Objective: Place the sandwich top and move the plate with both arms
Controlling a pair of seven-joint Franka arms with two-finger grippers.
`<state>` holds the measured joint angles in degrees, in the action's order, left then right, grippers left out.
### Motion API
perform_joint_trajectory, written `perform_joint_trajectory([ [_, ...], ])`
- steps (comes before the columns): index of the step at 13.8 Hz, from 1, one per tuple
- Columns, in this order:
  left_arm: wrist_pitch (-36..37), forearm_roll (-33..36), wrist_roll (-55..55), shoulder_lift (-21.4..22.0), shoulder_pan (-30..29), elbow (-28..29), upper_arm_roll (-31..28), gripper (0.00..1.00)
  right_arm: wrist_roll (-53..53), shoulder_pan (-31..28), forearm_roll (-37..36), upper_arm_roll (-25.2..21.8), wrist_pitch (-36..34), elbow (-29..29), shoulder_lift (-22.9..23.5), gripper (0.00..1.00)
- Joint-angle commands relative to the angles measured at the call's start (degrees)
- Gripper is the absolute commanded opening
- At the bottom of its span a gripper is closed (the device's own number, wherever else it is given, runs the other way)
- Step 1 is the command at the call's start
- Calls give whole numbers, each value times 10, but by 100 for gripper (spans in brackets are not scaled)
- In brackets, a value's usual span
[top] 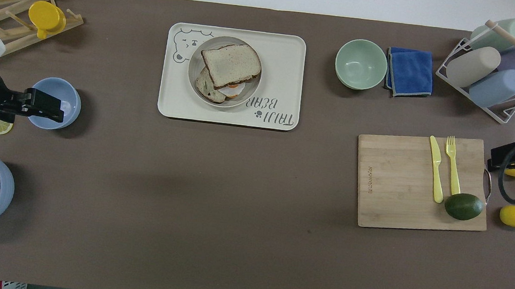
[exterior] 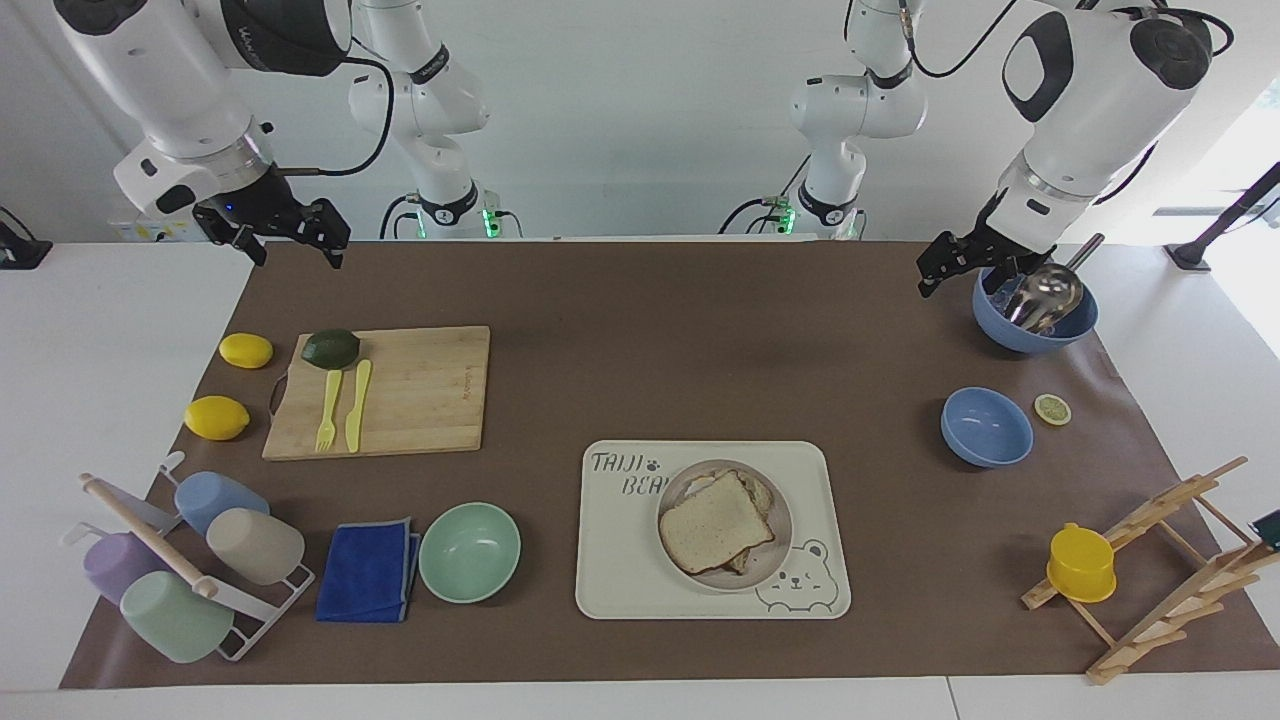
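Note:
The sandwich top (exterior: 715,522) lies on the egg-bearing slice on the plate (exterior: 783,542), which sits on the bear-printed tray (exterior: 620,560). It also shows in the overhead view (top: 230,64), shifted a bit off the lower slice, on the plate (top: 195,58). My left gripper (exterior: 960,278) is open and empty, raised beside the blue bowl with a metal scoop (exterior: 1035,310). In the overhead view the left gripper (top: 46,106) covers part of the smaller blue bowl (top: 66,97). My right gripper (exterior: 290,242) is open and empty, and waits at the right arm's end, over the mat's corner near the robots.
A mint green bowl (exterior: 469,551) and a blue cloth (exterior: 368,570) lie beside the tray. A cup rack (exterior: 190,565), a cutting board (exterior: 420,390) with avocado and cutlery, and two lemons (exterior: 216,417) are toward the right arm's end. A wooden rack with a yellow cup (exterior: 1081,563) and a lemon slice (exterior: 1052,409) are toward the left arm's end.

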<state>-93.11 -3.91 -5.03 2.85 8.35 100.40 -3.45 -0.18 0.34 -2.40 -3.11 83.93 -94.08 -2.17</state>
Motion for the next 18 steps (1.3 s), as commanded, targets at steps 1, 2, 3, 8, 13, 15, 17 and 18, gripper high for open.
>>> perform_joint_trajectory([
  [1, 26, 42, 6, 8, -36, -12, 35, 100, -11, -5, 18, 2, 4, -5, -7, 100],
  [2, 35, 57, 15, 3, -38, -15, 41, 100, -11, -5, 18, 2, 4, -5, -7, 100],
  [3, 36, 58, 20, 3, -38, -15, 41, 100, -11, -5, 18, 2, 4, -5, -7, 100],
  [8, 21, 46, 14, 6, -39, -11, 42, 100, -11, -5, 18, 2, 4, -5, -7, 100],
  [13, 7, 28, 15, 8, -40, -3, 40, 100, -11, -5, 18, 2, 4, -5, -7, 100],
  [15, 7, 28, 15, 8, -40, -3, 40, 100, -11, -3, 18, 2, 4, -5, -7, 100],
  [17, 6, 17, 15, 8, -40, -3, 40, 100, -11, -3, 18, 2, 3, -5, -7, 100],
  [18, 3, 13, 15, 8, -40, -3, 40, 100, -11, -2, 18, 2, 3, -5, -7, 100],
])
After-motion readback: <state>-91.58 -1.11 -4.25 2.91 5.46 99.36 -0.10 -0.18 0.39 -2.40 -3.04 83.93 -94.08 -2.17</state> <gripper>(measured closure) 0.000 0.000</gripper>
